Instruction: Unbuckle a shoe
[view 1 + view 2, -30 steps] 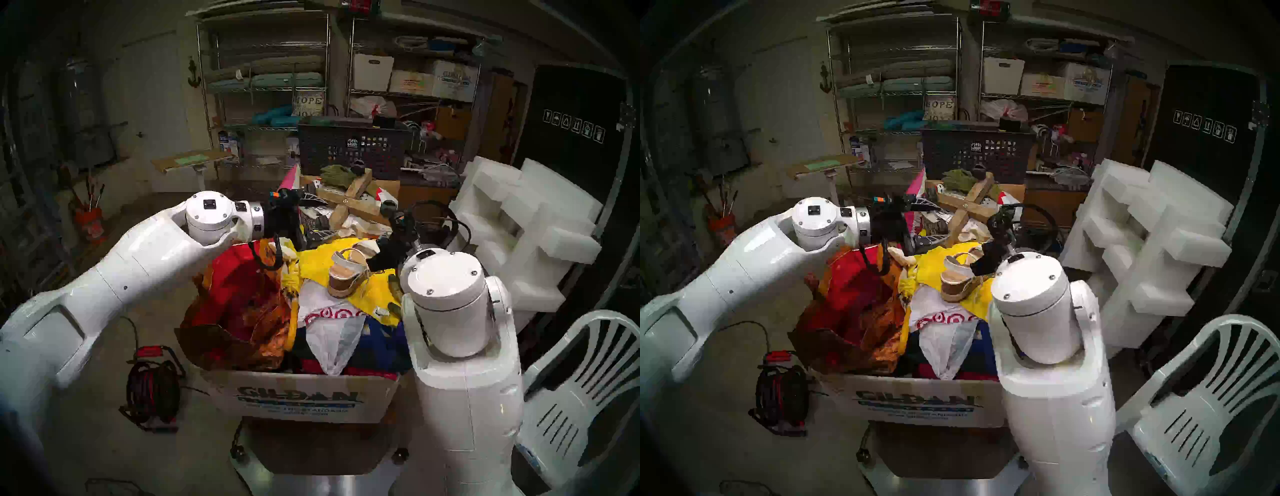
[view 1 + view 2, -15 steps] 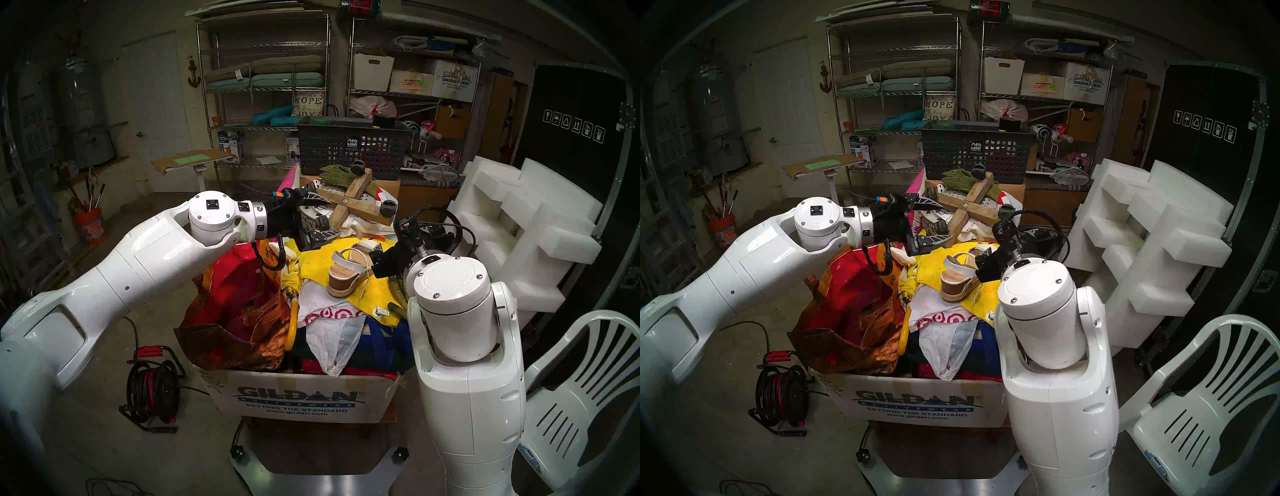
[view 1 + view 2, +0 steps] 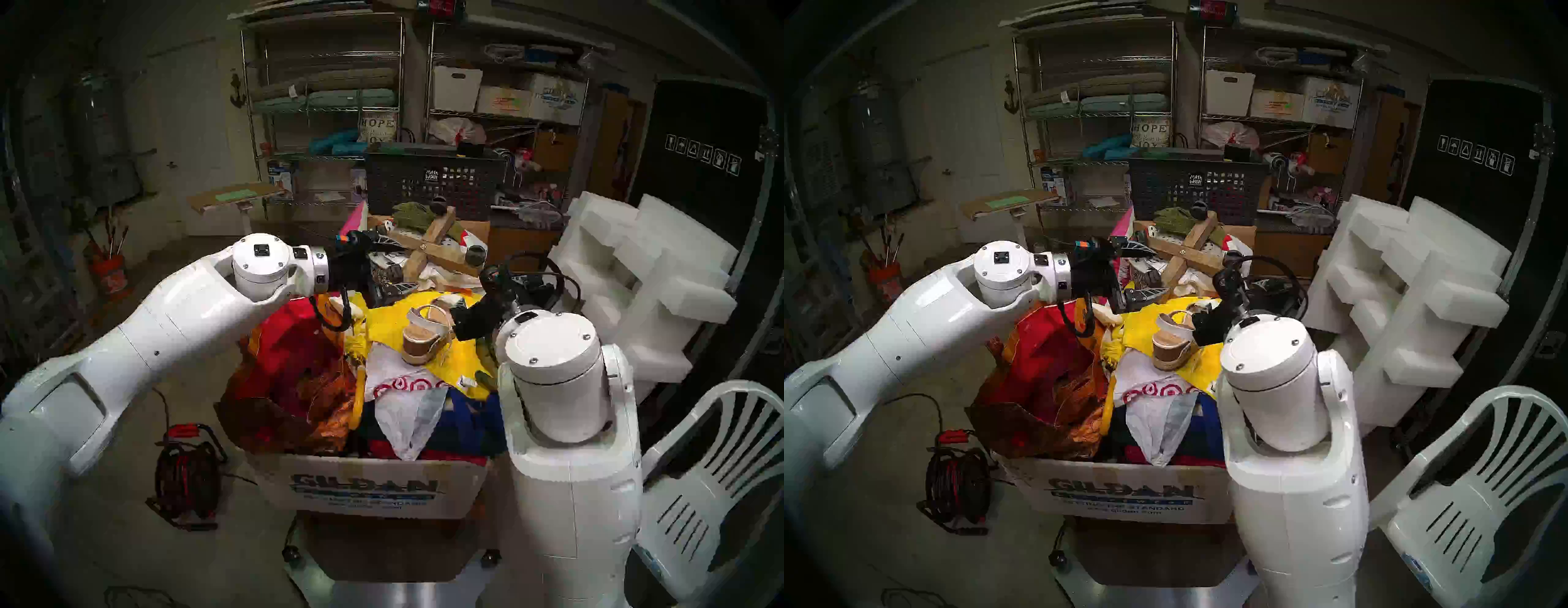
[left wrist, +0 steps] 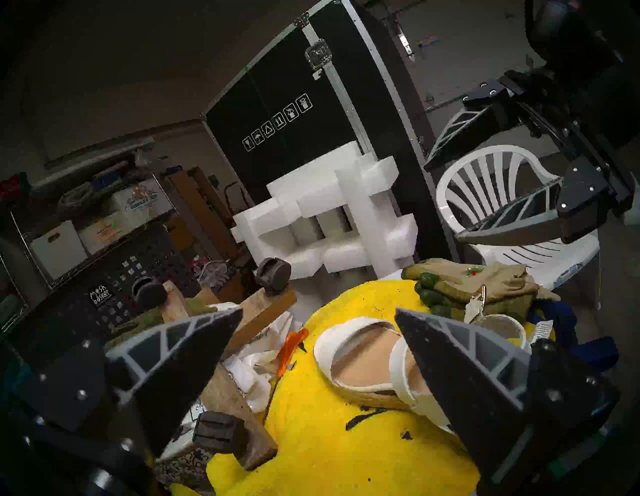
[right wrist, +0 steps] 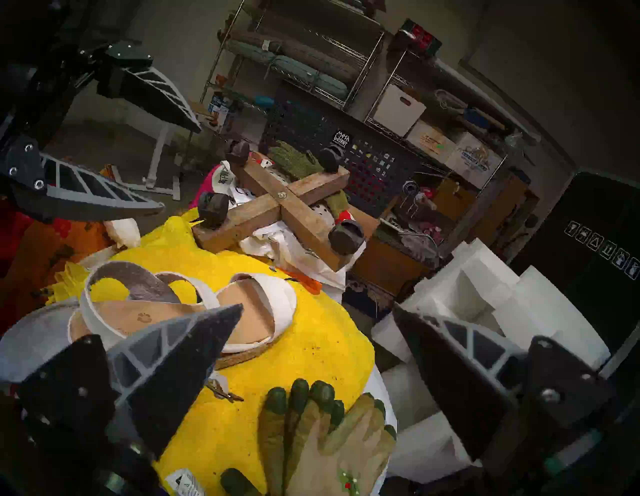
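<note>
The shoe (image 3: 424, 335) (image 3: 1174, 339), a white-strapped wedge sandal with a cream insole and jute sole, lies on yellow cloth (image 5: 277, 381) on top of a full box. In the right wrist view the shoe (image 5: 180, 311) lies left of my right gripper (image 5: 318, 308) (image 4: 443, 201), which is open and holds nothing. Its left finger (image 5: 180, 350) stands beside the sole. A thin strap end with a metal piece (image 5: 221, 389) lies loose on the cloth. My left gripper (image 3: 392, 265) (image 4: 318, 311) hovers open behind and left of the shoe (image 4: 367, 363).
A wooden cross with caster wheels (image 3: 437, 246) lies behind the shoe, with a dark mesh basket (image 3: 428, 182) beyond it. Green gloves (image 5: 325, 433) lie on the cloth near my right gripper. White foam blocks (image 3: 636, 271) and a plastic chair (image 3: 712, 479) stand to the right.
My right gripper has spread its jaws wide and its arm has shifted slightly right. The shoe and the left arm have hardly moved.
</note>
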You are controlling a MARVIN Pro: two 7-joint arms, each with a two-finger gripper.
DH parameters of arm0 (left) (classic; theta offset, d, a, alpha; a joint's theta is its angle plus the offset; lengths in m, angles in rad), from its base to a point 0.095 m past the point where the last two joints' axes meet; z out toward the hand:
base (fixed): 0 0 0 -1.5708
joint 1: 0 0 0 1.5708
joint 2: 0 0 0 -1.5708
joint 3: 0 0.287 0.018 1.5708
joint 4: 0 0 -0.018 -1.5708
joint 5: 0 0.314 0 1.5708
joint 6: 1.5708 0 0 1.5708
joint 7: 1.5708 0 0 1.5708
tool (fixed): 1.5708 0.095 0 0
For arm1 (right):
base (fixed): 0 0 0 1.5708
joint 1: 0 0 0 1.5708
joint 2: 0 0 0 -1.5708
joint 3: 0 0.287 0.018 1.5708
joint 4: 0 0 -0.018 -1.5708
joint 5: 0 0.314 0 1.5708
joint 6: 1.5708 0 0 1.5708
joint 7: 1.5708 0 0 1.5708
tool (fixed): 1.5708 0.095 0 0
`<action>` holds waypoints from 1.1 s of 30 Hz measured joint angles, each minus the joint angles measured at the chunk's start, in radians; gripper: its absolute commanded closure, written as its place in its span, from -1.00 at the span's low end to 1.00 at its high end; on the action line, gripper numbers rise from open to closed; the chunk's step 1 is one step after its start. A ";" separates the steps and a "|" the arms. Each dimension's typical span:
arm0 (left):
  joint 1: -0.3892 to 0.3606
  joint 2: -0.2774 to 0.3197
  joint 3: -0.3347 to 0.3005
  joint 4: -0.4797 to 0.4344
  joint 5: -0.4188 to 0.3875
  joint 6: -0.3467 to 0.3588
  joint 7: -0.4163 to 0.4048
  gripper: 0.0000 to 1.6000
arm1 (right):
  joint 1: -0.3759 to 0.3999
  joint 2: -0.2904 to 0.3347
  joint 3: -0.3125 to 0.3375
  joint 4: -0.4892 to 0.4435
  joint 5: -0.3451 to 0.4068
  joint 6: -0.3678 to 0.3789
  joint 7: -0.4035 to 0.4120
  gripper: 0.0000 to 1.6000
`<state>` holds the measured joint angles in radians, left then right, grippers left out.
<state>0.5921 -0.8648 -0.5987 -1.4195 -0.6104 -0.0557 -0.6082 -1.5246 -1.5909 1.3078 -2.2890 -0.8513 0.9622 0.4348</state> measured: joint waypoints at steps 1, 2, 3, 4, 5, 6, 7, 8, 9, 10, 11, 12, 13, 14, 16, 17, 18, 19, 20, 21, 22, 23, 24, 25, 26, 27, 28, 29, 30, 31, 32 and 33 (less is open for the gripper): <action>0.000 0.000 0.000 0.000 0.000 0.000 0.000 -1.00 | 0.000 0.000 0.000 0.000 -0.001 0.000 0.000 -1.00; 0.000 0.000 0.000 0.000 0.000 0.000 0.000 -1.00 | 0.000 -0.001 0.000 0.000 -0.002 0.000 0.000 -1.00; 0.000 0.000 0.000 0.000 0.000 0.000 0.000 -1.00 | 0.000 -0.001 0.000 0.000 -0.003 0.000 0.000 -1.00; 0.000 0.000 0.000 0.000 0.000 0.000 0.000 -1.00 | 0.000 -0.001 0.000 0.000 -0.003 0.000 0.000 -1.00; 0.000 0.000 0.000 0.000 0.000 0.000 0.000 -1.00 | 0.000 -0.001 0.000 0.000 -0.004 0.000 -0.001 -1.00; 0.000 0.000 0.000 0.000 0.001 0.000 0.000 -1.00 | 0.000 -0.001 0.000 0.000 -0.005 0.000 -0.001 -1.00; 0.000 0.000 0.000 0.000 0.001 0.000 0.000 -1.00 | 0.001 -0.002 0.000 0.000 -0.005 0.000 -0.002 -1.00; 0.000 0.000 0.000 0.000 0.001 0.000 0.000 -1.00 | 0.001 -0.002 0.000 0.000 -0.006 0.000 -0.002 -1.00; 0.000 0.000 0.000 0.000 0.001 0.000 0.000 -1.00 | 0.001 -0.002 0.000 0.000 -0.006 0.000 -0.002 -1.00; 0.000 0.000 0.000 0.000 0.001 0.000 0.000 -1.00 | 0.001 -0.002 0.000 0.000 -0.006 0.000 -0.002 -1.00; 0.000 0.000 0.000 0.000 0.001 0.000 0.000 -1.00 | 0.001 -0.002 0.000 0.000 -0.007 0.000 -0.002 -1.00; 0.000 0.000 0.000 0.000 0.001 0.000 0.000 -1.00 | 0.001 -0.002 0.000 0.000 -0.007 0.000 -0.003 -1.00; 0.000 0.000 0.000 0.000 0.001 0.000 0.000 -1.00 | 0.001 -0.003 0.000 0.000 -0.007 0.000 -0.003 -1.00; 0.000 -0.001 0.000 0.000 0.001 0.000 0.000 -1.00 | 0.001 -0.003 0.000 0.000 -0.007 0.000 -0.003 -1.00; 0.000 -0.001 0.000 0.000 0.001 0.000 0.000 -1.00 | 0.001 -0.003 0.000 0.000 -0.006 0.000 -0.003 -1.00; 0.000 -0.001 0.000 0.000 0.001 0.000 0.000 -1.00 | 0.001 -0.003 0.000 0.000 -0.006 0.000 -0.003 -1.00; 0.000 -0.001 0.000 0.000 0.001 0.000 0.000 -1.00 | 0.001 -0.003 0.000 0.000 -0.006 0.000 -0.002 -1.00; 0.000 -0.001 0.000 0.000 0.001 0.000 0.001 -1.00 | 0.001 -0.003 0.000 0.000 -0.007 0.000 -0.001 -1.00; 0.000 -0.001 0.000 0.000 0.001 0.000 0.001 -1.00 | 0.002 -0.001 0.002 0.000 -0.007 0.000 0.005 -1.00; 0.000 -0.001 0.000 0.000 0.001 0.000 0.001 -1.00 | 0.003 0.003 0.008 0.000 -0.008 0.000 0.015 -1.00; 0.000 -0.001 0.000 0.000 0.001 0.000 0.001 -1.00 | 0.004 0.009 0.016 0.001 -0.008 0.000 0.028 -1.00; 0.000 -0.001 0.000 -0.001 0.001 0.000 0.001 -1.00 | 0.007 0.019 0.031 0.001 -0.008 0.000 0.046 -1.00; 0.000 -0.001 0.000 -0.001 0.001 0.000 0.001 -1.00 | 0.009 0.026 0.044 0.002 -0.005 0.000 0.060 -1.00; 0.000 -0.001 0.000 -0.001 0.001 0.000 0.001 -1.00 | 0.011 0.031 0.057 0.002 -0.001 0.000 0.072 -1.00; -0.001 -0.001 0.000 -0.001 0.001 0.000 0.001 -1.00 | 0.013 0.035 0.068 0.002 0.003 0.000 0.082 -1.00; -0.001 -0.001 0.000 -0.001 0.001 0.000 0.001 -1.00 | 0.014 0.040 0.079 0.003 0.007 -0.001 0.092 -1.00; -0.001 -0.001 0.000 -0.001 0.001 0.000 0.001 -1.00 | 0.018 0.047 0.101 0.005 0.015 -0.002 0.109 -1.00; -0.001 -0.001 0.000 -0.001 0.001 0.000 0.001 -1.00 | 0.021 0.051 0.116 0.006 0.024 -0.004 0.121 -1.00; -0.001 -0.001 0.000 -0.001 0.001 0.000 0.001 -1.00 | 0.024 0.054 0.131 0.008 0.032 -0.006 0.132 -1.00; -0.001 -0.001 0.000 -0.001 0.001 0.000 0.001 -1.00 | 0.027 0.057 0.144 0.009 0.041 -0.009 0.143 -1.00; -0.001 -0.001 0.000 -0.001 0.001 0.000 0.001 -1.00 | 0.030 0.060 0.156 0.011 0.051 -0.013 0.155 -1.00; -0.001 -0.001 0.000 -0.001 0.001 0.000 0.001 -1.00 | 0.032 0.062 0.161 0.012 0.056 -0.015 0.161 -1.00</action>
<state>0.5915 -0.8659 -0.5985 -1.4201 -0.6092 -0.0558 -0.6075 -1.4927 -1.5293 1.4692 -2.2773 -0.7951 0.9476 0.5955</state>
